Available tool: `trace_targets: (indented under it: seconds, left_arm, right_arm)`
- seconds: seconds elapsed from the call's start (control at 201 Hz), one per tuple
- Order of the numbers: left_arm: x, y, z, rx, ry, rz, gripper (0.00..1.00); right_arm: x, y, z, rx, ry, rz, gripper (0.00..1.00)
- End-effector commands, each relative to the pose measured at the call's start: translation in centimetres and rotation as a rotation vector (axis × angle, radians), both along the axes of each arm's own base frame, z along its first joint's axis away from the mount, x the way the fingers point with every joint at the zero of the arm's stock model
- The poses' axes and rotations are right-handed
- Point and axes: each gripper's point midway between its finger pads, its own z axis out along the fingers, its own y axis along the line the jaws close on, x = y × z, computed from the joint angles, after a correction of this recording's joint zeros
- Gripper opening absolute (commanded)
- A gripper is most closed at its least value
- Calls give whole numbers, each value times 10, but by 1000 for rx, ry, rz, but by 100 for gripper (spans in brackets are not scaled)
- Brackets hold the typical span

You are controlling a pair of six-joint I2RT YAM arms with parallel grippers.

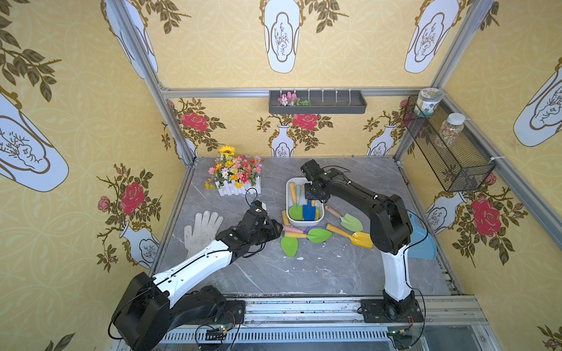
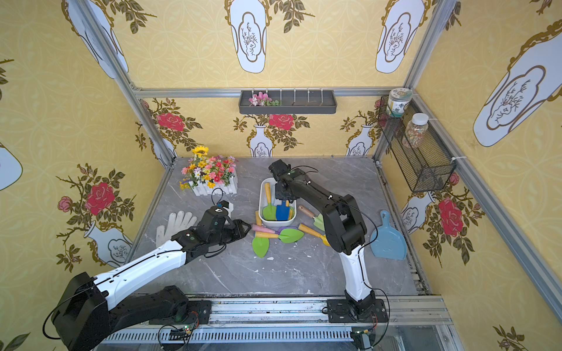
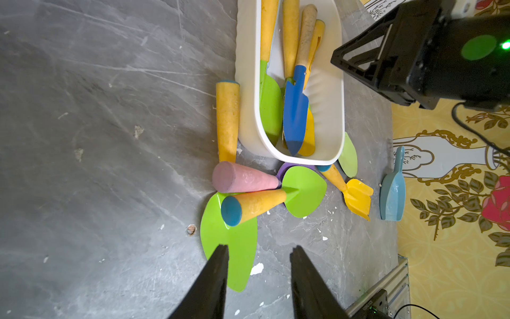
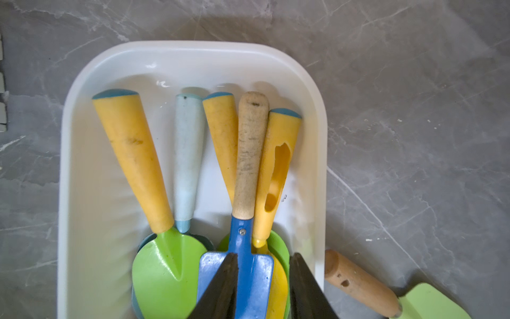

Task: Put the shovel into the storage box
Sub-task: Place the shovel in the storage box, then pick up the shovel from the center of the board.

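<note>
The white storage box (image 1: 304, 223) (image 2: 275, 223) (image 4: 193, 55) stands mid-table with several shovels inside. On top of them lies a blue shovel (image 1: 308, 209) (image 3: 295, 110) (image 4: 252, 276) with a wooden handle. My right gripper (image 1: 316, 199) (image 4: 264, 254) hangs just above its blade, open, gripping nothing. More shovels lie on the table in front of the box: a green one with a yellow handle (image 1: 289, 246) (image 3: 234, 248), a second green one (image 1: 317, 235) and a pink-handled one (image 3: 242, 179). My left gripper (image 1: 281, 228) (image 3: 260, 246) hovers open and empty beside the green blade.
A yellow shovel and a light-green trowel (image 1: 351, 221) lie right of the box, under the right arm. A white glove (image 1: 202, 228), a flower planter (image 1: 235, 179) and a blue dustpan (image 1: 424, 243) sit around. A dark grey tray (image 1: 317, 103) and a wire basket (image 1: 450, 149) hang on the walls.
</note>
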Motion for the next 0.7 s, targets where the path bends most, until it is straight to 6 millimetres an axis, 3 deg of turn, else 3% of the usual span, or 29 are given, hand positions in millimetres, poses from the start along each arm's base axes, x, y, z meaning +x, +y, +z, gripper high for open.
trace_targets:
  seconds: [0.0,0.174,0.693]
  left_arm:
    - [2,-4,4,-21,-14,-8,42]
    - [4,-7,4,-18,-12,-15,42]
    - [5,-12,-2,-29,3,-23,43]
  right_arm:
    - [-8,3,11,4,-22,11,38]
    - [-28,11,18,42,-23,51,44]
    - [-93,29,32,91,-35,205,49]
